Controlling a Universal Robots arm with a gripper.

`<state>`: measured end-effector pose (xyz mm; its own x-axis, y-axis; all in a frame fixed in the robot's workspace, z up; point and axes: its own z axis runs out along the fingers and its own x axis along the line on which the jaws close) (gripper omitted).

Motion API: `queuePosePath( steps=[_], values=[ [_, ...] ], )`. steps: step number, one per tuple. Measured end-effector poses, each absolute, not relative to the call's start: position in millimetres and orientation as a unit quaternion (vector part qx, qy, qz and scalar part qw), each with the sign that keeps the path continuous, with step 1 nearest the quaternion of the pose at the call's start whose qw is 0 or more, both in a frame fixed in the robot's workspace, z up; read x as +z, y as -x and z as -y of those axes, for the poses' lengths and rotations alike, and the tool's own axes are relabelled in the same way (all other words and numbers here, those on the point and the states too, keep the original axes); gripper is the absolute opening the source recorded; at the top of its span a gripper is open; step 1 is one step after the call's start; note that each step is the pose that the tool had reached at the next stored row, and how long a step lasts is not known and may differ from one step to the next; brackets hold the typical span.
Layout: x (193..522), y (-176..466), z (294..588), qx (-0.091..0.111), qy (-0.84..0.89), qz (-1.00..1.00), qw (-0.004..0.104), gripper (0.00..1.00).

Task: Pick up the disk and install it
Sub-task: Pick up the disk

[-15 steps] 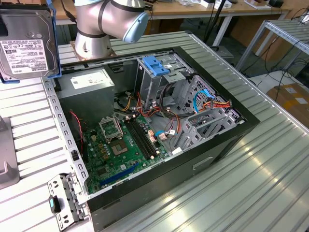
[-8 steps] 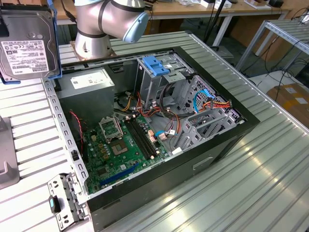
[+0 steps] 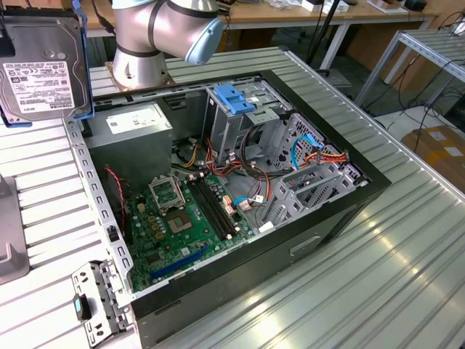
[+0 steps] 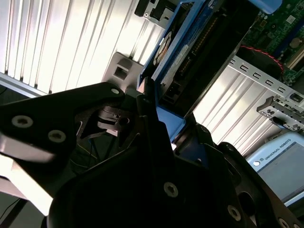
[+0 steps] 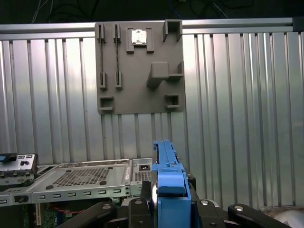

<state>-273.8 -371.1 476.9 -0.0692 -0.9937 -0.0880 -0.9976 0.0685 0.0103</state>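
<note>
Disk point(image 3: 43, 69) clamped in gripper point(image 5: 170, 209), cut off at exterior view's left edge, near open computer case point(image 3: 327, 240)

End effector point(image 5: 168, 211) clamped on disk point(image 3: 43, 69), arm point(image 3: 163, 29) bent

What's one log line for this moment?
tool: shut on disk | disk: held in air, outside case | install: not done

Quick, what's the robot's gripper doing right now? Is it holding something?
Gripper: closed, holding the disk.
</note>
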Motion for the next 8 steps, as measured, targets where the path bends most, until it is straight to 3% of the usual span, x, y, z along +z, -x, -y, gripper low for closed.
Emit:
queuePosePath(
  steps=[8],
  values=[
    [476.4,272.8,372.7,0.034,0.682,-0.730,0.029,0.37]
  ],
)
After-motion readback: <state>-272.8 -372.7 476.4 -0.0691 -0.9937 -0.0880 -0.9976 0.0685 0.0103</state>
